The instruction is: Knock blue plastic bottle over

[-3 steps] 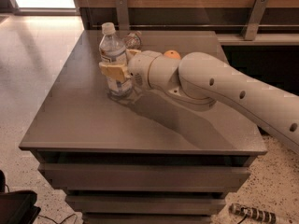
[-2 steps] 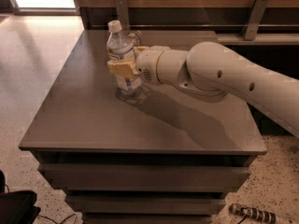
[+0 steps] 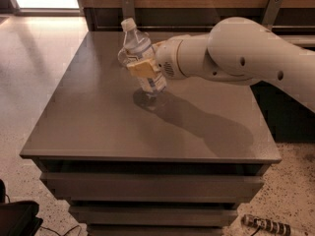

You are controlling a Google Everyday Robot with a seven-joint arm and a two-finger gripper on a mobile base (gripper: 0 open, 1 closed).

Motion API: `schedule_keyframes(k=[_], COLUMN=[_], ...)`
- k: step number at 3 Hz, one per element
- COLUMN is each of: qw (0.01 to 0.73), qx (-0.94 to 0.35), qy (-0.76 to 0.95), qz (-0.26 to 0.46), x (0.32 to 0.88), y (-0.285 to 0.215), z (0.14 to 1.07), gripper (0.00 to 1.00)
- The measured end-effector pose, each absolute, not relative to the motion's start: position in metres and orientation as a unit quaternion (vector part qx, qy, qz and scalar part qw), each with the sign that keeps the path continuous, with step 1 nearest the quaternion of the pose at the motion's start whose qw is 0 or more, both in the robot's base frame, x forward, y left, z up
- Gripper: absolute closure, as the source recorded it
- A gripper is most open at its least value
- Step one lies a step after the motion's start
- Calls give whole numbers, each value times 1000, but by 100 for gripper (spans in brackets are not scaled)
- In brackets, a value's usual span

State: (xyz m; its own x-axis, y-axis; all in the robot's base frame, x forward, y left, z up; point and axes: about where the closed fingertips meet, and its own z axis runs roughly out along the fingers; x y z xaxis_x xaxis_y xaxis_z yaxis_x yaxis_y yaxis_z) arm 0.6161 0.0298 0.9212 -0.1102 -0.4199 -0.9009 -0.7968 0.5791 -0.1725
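Observation:
The blue plastic bottle, clear and bluish with a white cap and a white label, is on the grey table at the back middle. It tilts with its cap leaning left and back, and its base is near the tabletop. My gripper reaches in from the right and is shut on the bottle's middle. A tan finger pad lies across the bottle's front; the other finger is hidden behind it. My white arm stretches off to the right.
The table has drawers below its front edge. A wooden wall with metal brackets runs close behind the table. A dark object sits on the floor at the lower left, and a cylindrical object lies at the lower right.
The bottle stood upright and now leans left and back with my gripper at its middle. The view has not shifted, so the table sits the same in the frame.

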Motion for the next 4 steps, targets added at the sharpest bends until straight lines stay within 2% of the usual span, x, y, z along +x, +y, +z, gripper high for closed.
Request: schedule_keyframes(k=[2, 4], qw=[413, 299], qx=[-505, -572], qy=[747, 756], qz=[126, 108], x=[612, 598], y=[29, 45], z=[914, 882], gripper=[100, 100])
